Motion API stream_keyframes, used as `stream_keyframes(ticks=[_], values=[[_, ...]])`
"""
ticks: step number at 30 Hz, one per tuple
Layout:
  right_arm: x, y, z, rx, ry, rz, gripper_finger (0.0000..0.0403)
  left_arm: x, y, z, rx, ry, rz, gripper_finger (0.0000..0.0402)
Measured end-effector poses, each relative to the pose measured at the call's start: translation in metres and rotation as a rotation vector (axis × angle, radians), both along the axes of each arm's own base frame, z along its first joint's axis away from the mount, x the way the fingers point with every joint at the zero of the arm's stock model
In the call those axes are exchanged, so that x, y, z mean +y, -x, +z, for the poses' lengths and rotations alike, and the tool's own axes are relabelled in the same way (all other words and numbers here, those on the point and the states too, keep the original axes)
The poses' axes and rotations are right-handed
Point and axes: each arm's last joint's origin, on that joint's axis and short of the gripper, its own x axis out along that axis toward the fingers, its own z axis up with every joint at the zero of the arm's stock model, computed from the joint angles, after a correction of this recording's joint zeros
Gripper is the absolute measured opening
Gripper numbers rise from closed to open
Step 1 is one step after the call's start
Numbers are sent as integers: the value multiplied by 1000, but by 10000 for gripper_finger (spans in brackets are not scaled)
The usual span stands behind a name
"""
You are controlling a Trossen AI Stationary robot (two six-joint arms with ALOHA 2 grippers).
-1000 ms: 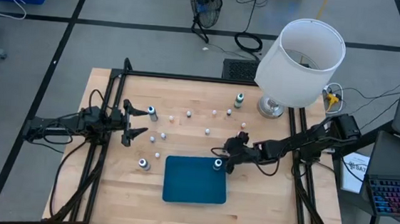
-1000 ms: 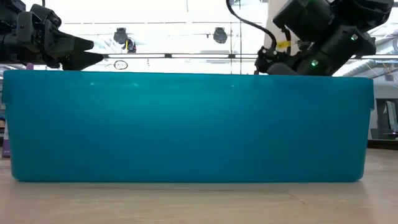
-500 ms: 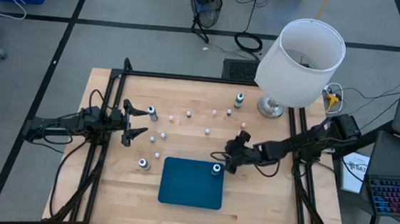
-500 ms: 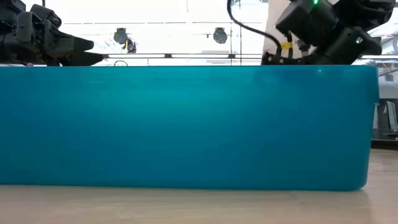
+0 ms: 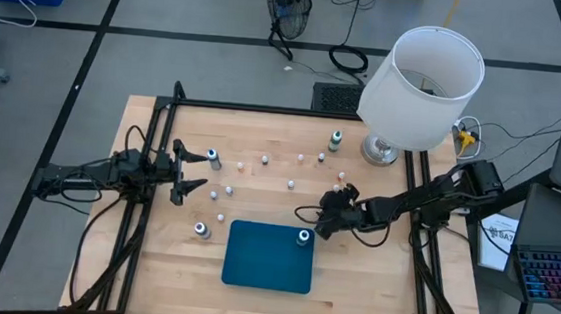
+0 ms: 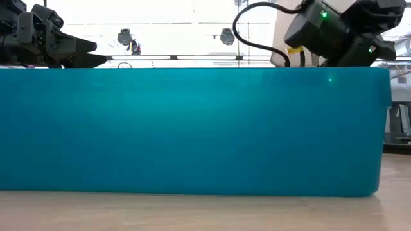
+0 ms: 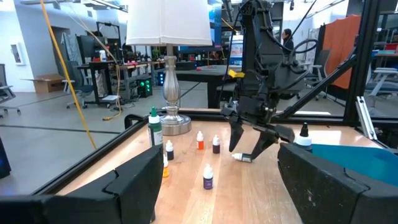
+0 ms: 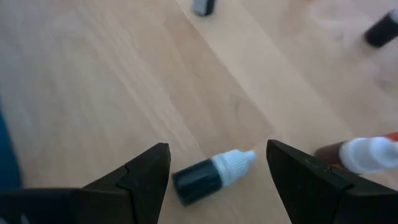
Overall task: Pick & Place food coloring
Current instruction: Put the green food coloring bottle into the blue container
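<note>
Small food coloring bottles stand scattered over the far half of the wooden table: a green one, a grey one, another grey one and several whitish dots. One bottle stands upright in the far right corner of the dark-blue tray. A dark bottle with a white cap lies on its side on the table. My right gripper hangs open just above it, one finger on either side, touching nothing. My left gripper waits open near the table's left side.
A big white lamp stands at the far right corner. A black frame rail borders the table. Another bottle with a brown body stands close beside the right gripper. In the low view the tray wall blocks sight of the tabletop.
My right gripper has drawn back from the bottle in the tray's far right corner, moving toward the table's right and far edges, and now hangs over a fallen bottle. The tray has slid a little toward the near edge, carrying the upright bottle with it.
</note>
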Motion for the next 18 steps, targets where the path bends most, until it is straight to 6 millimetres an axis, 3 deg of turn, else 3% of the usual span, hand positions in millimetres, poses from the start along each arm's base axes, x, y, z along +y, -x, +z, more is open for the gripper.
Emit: stream_keyframes(ticks=[18], values=[[-3,11,-7,92,5,-87,253,0,0,0,0,0,0,310]])
